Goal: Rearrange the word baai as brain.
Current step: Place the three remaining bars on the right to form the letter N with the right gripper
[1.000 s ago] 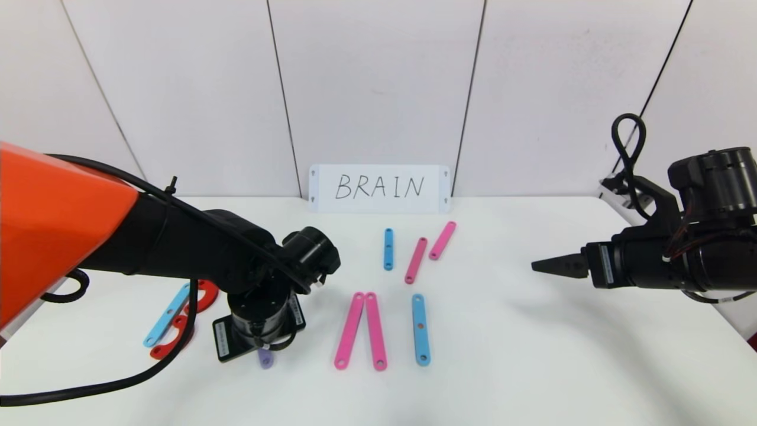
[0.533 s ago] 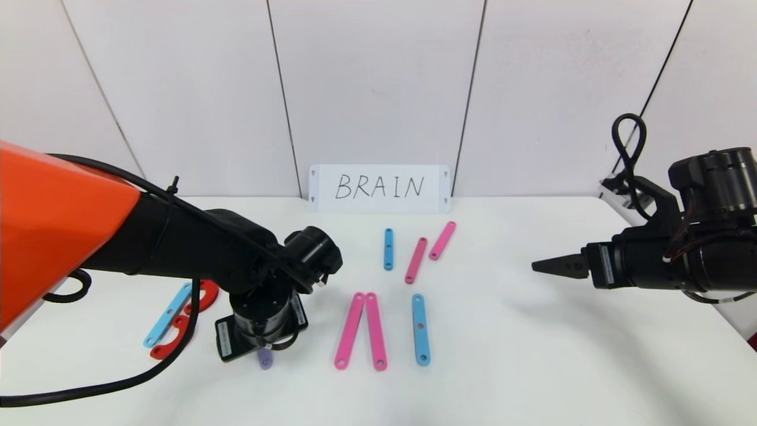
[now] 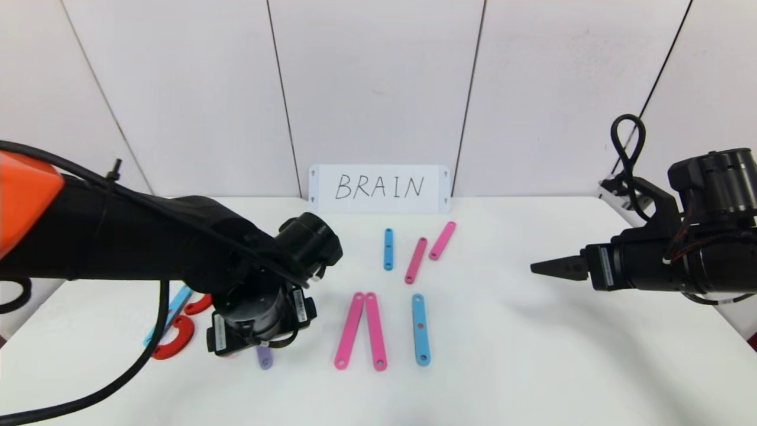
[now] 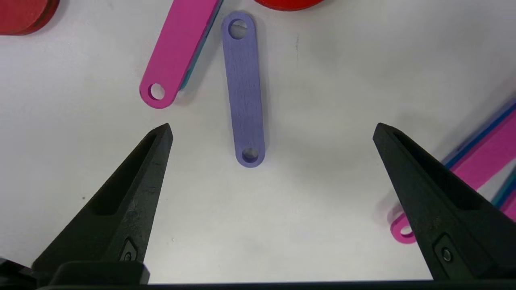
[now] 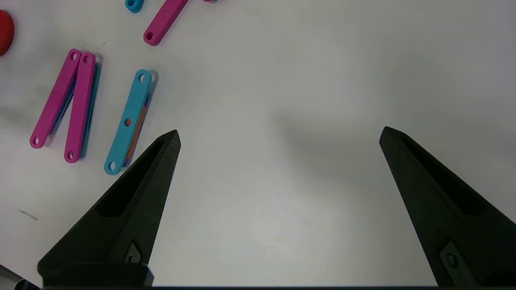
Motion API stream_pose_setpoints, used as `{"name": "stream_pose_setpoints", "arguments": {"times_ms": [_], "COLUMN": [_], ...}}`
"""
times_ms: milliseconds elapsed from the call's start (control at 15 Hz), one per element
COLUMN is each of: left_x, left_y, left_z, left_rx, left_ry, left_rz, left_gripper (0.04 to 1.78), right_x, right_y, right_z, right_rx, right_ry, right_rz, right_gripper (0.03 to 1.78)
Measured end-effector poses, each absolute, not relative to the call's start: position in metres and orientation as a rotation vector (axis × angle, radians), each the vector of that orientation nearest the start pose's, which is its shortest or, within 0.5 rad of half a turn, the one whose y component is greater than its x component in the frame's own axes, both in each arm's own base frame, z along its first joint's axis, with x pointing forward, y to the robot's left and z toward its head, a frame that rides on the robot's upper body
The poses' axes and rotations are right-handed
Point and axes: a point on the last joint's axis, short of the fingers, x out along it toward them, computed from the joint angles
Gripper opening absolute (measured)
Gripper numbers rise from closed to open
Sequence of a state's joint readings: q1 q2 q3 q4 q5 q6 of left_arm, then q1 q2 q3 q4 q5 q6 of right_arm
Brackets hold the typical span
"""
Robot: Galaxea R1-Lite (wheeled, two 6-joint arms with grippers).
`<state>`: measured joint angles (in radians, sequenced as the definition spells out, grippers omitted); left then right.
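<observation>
The word baai lies as loose flat pieces on the white table. A purple bar (image 4: 244,92) rests flat on the table just ahead of my left gripper (image 4: 273,129), whose fingers stand wide open and above it, touching nothing. A pink bar (image 4: 177,52) lies beside the purple one. In the head view only the purple bar's end (image 3: 264,358) shows under my left wrist. Two pink bars (image 3: 362,331) lean together, with a blue bar (image 3: 420,329) to their right. My right gripper (image 5: 280,133) hovers open over bare table at the right.
A white card reading BRAIN (image 3: 379,189) leans on the back wall. A short blue bar (image 3: 388,249) and two pink bars (image 3: 416,260) (image 3: 442,241) lie behind the centre. Red arcs (image 3: 174,340) and a light blue bar (image 3: 171,313) sit at left, partly behind my left arm.
My left gripper has opened wide and lifted a little, shifting slightly left; the purple bar stays flat on the table. The right arm has not moved.
</observation>
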<state>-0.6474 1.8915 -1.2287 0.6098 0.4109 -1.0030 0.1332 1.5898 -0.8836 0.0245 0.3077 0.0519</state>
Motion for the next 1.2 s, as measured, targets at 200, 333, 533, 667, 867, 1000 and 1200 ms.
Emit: {"name": "stream_pose_setpoints", "arguments": {"times_ms": [200, 333, 533, 667, 867, 1000, 1200], "left_x": [0.248, 0.250, 0.260, 0.265, 0.268, 0.270, 0.271], "left_y": [-0.164, -0.149, -0.121, -0.109, -0.105, -0.103, -0.096], "left_z": [0.163, 0.180, 0.210, 0.232, 0.253, 0.263, 0.268], "left_rx": [-0.221, -0.196, -0.155, -0.098, -0.010, 0.054, 0.129], "left_ry": [1.076, 1.078, 0.968, 0.842, 0.735, 0.684, 0.642], "left_rz": [0.190, 0.039, -0.241, -0.409, -0.485, -0.508, -0.529], "left_gripper": [1.74, 1.74, 1.74, 1.74, 1.74, 1.74, 1.74], "right_x": [0.260, 0.259, 0.258, 0.257, 0.258, 0.261, 0.263], "right_y": [0.042, 0.042, 0.043, 0.044, 0.046, 0.048, 0.049], "right_z": [0.177, 0.178, 0.179, 0.179, 0.180, 0.180, 0.178], "right_rx": [0.113, 0.113, 0.111, 0.107, 0.102, 0.097, 0.092], "right_ry": [0.743, 0.740, 0.736, 0.733, 0.720, 0.683, 0.620], "right_rz": [0.403, 0.404, 0.407, 0.409, 0.411, 0.416, 0.425], "right_gripper": [1.73, 1.73, 1.73, 1.73, 1.73, 1.73, 1.73]}}
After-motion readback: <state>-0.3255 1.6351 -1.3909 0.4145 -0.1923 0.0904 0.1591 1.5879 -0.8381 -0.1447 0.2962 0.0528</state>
